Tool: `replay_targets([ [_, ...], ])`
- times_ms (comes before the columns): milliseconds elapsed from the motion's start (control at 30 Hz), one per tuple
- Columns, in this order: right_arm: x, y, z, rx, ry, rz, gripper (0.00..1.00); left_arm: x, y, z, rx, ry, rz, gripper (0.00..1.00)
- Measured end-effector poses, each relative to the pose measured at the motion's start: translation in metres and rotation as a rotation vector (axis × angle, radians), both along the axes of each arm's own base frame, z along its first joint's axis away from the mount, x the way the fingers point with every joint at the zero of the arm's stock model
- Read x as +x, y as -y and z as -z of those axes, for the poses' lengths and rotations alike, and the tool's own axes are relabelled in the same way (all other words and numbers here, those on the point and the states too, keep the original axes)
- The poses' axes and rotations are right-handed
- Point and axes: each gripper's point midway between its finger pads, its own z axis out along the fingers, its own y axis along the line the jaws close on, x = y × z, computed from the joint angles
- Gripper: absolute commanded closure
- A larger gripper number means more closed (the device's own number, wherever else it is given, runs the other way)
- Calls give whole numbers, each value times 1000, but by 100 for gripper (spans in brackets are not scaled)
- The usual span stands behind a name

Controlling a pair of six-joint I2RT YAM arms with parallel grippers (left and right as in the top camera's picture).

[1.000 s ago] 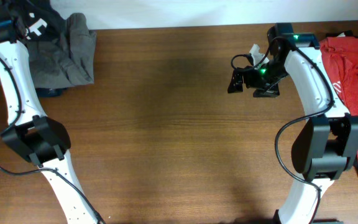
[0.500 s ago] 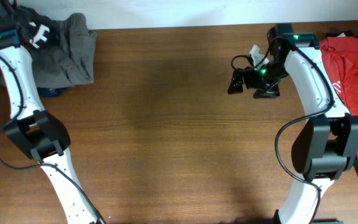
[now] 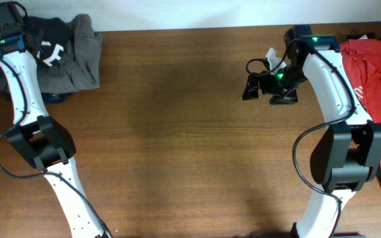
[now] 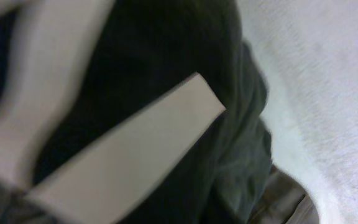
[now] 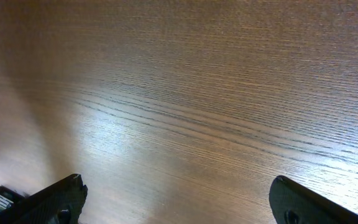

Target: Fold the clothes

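**A:** What's changed on the left?

**B:** L arm (image 3: pixel 20 86) has come down out of the back-left corner, over the pile. The black tee (image 3: pixel 53 34) has shifted with it. Its lettering (image 3: pixel 50 51) sat up by the corner a sec ago, and now it's slid right and lies on the grey garment (image 3: pixel 84 59).

**A:** Left jaws?

**B:** Can't tell. My wrist cam is right up against black cloth and white print (image 4: pixel 129 162), with no fingers in shot. I can't say if they're holding the tee or not.

**A:** And the right?

**B:** No change. R arm (image 3: pixel 329 73) hangs over bare counter (image 3: pixel 177 132), mid-right. Right jaws are wide w/ nothing between them, and the fingertips (image 5: pixel 309 202) sit at the bottom corners of my view. Red tee (image 3: pixel 376 73) lies at the right edge, right beside R arm.

**A:** So what does that mean for the job?

**B:** It's early, imo. Nothing's laid flat yet. The black tee is still heaped w/ the grey at back-left, and the centre of the counter has no cloth on it. I reckon I need a firm hold on the tee, then drag it to the middle and spread it. The risk is snagging the grey along w/ it.
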Motion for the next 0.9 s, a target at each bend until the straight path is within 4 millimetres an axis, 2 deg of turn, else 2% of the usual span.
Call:
replay_targets([
  [200,0,0,0,0,0,-1,1,-11,-3,8,-21,-46,-9,73],
  [367,0,0,0,0,0,0,1,-24,-20,12,-30,-73,-40,71],
  [500,0,0,0,0,0,-1,1,-39,-38,8,-28,-96,-61,49],
  [600,1,0,0,0,3,0,1,-55,-46,-1,-38,-120,-76,26],
  [633,1,0,0,0,5,-1,1,-59,-48,-5,-42,-121,-79,21],
  [767,1,0,0,0,7,0,1,-65,-46,-17,-59,-118,-71,23],
  [900,1,0,0,0,7,0,1,-63,-39,-17,-74,-114,-41,26],
])
